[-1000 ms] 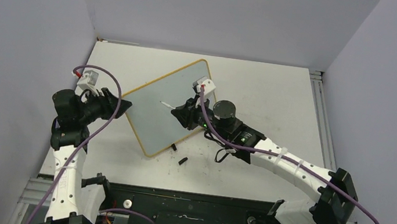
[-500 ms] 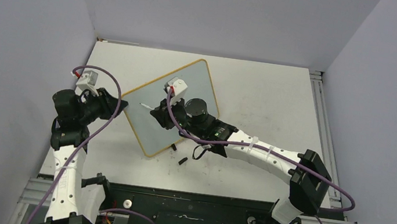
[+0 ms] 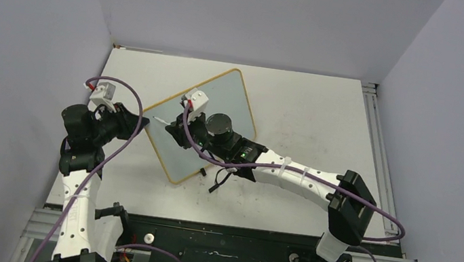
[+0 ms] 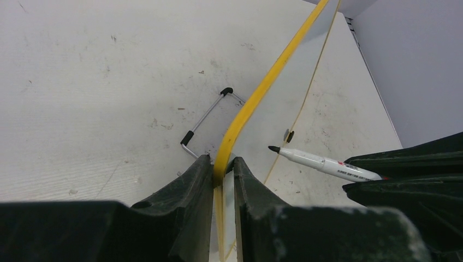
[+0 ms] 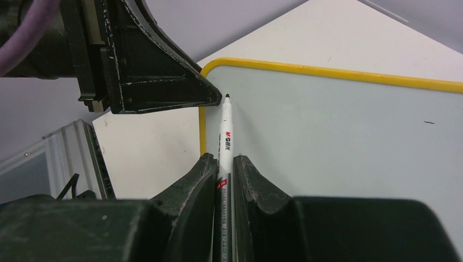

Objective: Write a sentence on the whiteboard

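Observation:
The whiteboard [image 3: 208, 110] is turned at an angle, raised off the table, pale grey with a yellow rim. My left gripper [image 3: 141, 126] is shut on its left corner; in the left wrist view the yellow rim [image 4: 240, 117] runs up from between the left gripper's [image 4: 223, 165] jaws. My right gripper [image 5: 224, 161] is shut on a white marker [image 5: 225, 131], uncapped, its black tip just above the board's face [image 5: 338, 142] near that corner. The marker [image 4: 322, 162] also shows beside the left jaws. The sentence is out of view; the board face looks bare.
A bent wire stand with black ends [image 4: 206, 117] lies under the board. A small black piece [image 3: 201, 171] sits by the board's near edge. Grey walls close in the scuffed white table [image 3: 314, 108]; a metal rail [image 3: 377, 151] runs along its right side.
My right arm has swept left across the board with the marker, from the middle to the left corner. My left gripper has closed onto the board's rim.

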Available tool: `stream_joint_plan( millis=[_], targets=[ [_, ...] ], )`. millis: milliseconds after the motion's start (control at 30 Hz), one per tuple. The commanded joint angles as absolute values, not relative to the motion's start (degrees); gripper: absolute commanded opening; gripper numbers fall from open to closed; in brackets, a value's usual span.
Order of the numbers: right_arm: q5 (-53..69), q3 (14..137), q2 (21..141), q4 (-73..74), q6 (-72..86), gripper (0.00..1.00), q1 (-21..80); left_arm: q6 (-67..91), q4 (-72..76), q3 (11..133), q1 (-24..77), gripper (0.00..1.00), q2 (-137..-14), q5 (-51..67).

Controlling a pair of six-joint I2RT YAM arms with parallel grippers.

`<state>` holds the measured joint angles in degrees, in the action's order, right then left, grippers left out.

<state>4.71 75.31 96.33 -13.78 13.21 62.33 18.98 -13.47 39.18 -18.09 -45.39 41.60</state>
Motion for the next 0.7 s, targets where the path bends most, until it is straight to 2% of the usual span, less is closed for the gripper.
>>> stream_joint_plan(
  millis=[0, 667],
  targets=[
    [3.8, 78.6, 97.7, -17.0, 11.9, 0.05, 63.1, 17.7, -13.4, 41.4, -18.1, 0.07, -44.9, 39.8],
    [1.8, 79.7, 100.6, -15.6, 11.5, 0.05, 63.5, 17.1, -13.5, 41.5, -17.9, 0.00, -44.8, 40.0]
  ],
)
